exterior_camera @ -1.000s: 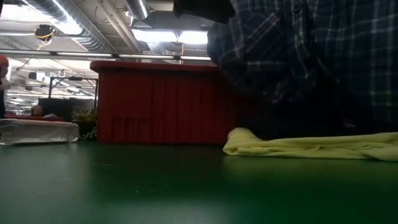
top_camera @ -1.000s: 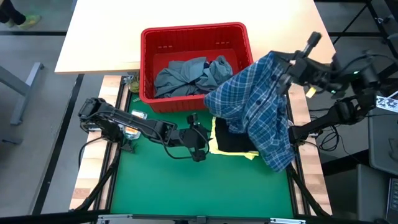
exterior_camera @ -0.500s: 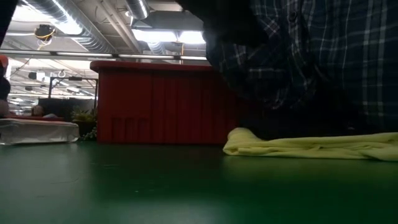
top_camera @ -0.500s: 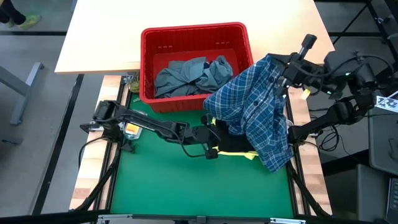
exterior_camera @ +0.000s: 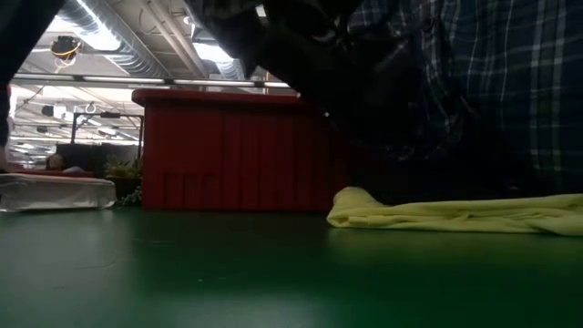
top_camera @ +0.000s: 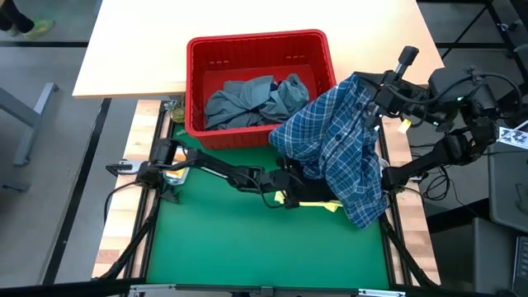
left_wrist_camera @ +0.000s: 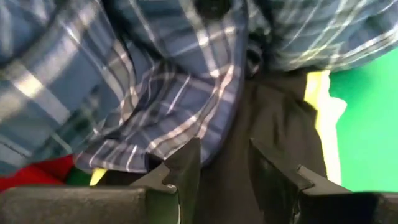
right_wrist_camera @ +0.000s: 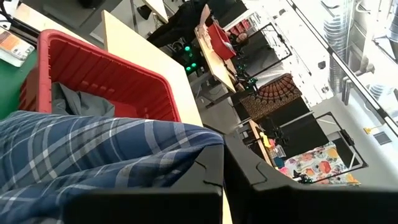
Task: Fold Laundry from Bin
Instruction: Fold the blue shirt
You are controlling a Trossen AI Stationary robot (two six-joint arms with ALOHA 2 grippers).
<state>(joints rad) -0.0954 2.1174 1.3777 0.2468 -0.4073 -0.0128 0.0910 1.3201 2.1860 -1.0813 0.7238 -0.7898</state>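
The red bin (top_camera: pixel 318 49) stands at the far side and holds a grey-blue garment (top_camera: pixel 252 99). My right gripper (top_camera: pixel 375 92) is raised by the bin's right corner, shut on the blue-white plaid shirt (top_camera: pixel 338 144), which hangs down over a folded dark navy garment (left_wrist_camera: pixel 273 118) lying on a yellow one (exterior_camera: pixel 455 214) on the green mat. My left gripper (top_camera: pixel 290 183) is low at the pile's left edge. It is open, with its fingers (left_wrist_camera: pixel 186 165) just short of the shirt's lower hem (left_wrist_camera: pixel 155 146) and over the navy garment. My right gripper holds the plaid shirt by a bunched upper part (right_wrist_camera: pixel 186 155), and its own fingers hide the exact spot. The shirt hangs slack below it, spreading wide. Its lower end (top_camera: pixel 367 214) reaches down beside the folded pile at the mat's right edge.
A pale tabletop (top_camera: pixel 247 16) lies beyond the bin. A small orange-and-white object (top_camera: pixel 173 172) sits at the mat's left edge. The near half of the green mat (top_camera: pixel 264 247) is bare. A shallow clear tray (exterior_camera: pixel 55 191) shows off to the side in the low view.
My left gripper has gone down and toward the table's right edge, from the middle of the mat to the left edge of the folded pile under the hanging shirt. Its fingers have stayed open. The shirt still hangs from my right gripper.
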